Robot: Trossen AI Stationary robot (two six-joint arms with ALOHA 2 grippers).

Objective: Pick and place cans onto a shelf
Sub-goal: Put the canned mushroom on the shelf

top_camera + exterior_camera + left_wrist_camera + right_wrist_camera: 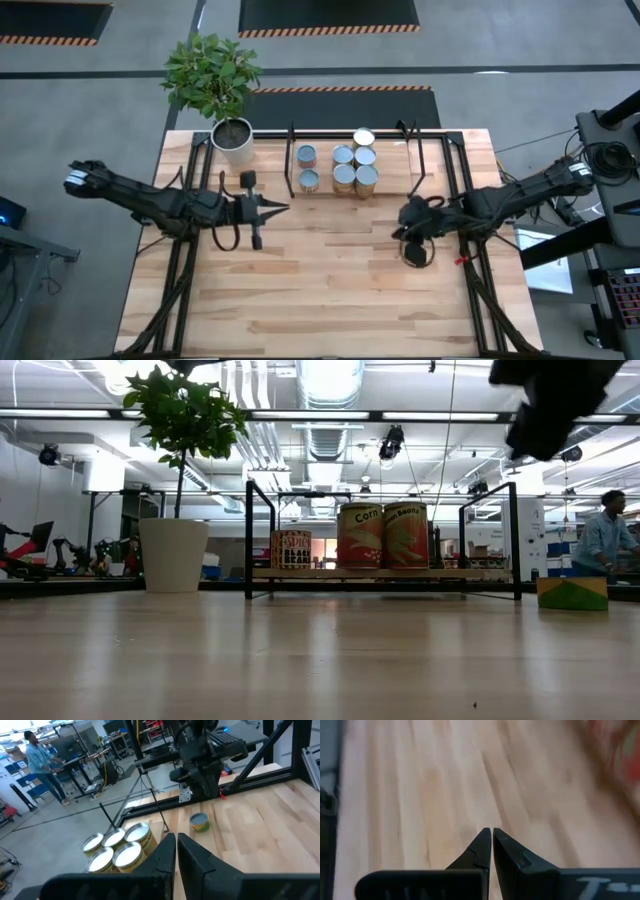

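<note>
So the big wooden table (330, 290) takes up most of the overhead view, with the shelf (430, 150) along its far edge and a white pot with a plant (232, 138) at the shelf's left end. Seven cans (345, 168) already sit upright on the shelf board, bunched around the middle, tops up.

The one that matters is the stray can (414, 253), off on the right half of the table and well short of the shelf. From above it shows as a round rim, so I'd guess it's standing upright with its long axis vertical, though the arm partly covers it. In the left wrist view the same can (199, 822) sits just in front of the right arm's base joints.

The right gripper (405, 213) is pinched fully together and holds nothing; it's raised off the table, pointing toward centre, and the can lies just beside it on the near side, a bit back toward the arm. The left gripper (283, 209) is also squeezed together on nothing, parked mid-table left and much farther off. So the right arm is clearly the closer one; it'd have to spread its fingers and come down over the can
</note>
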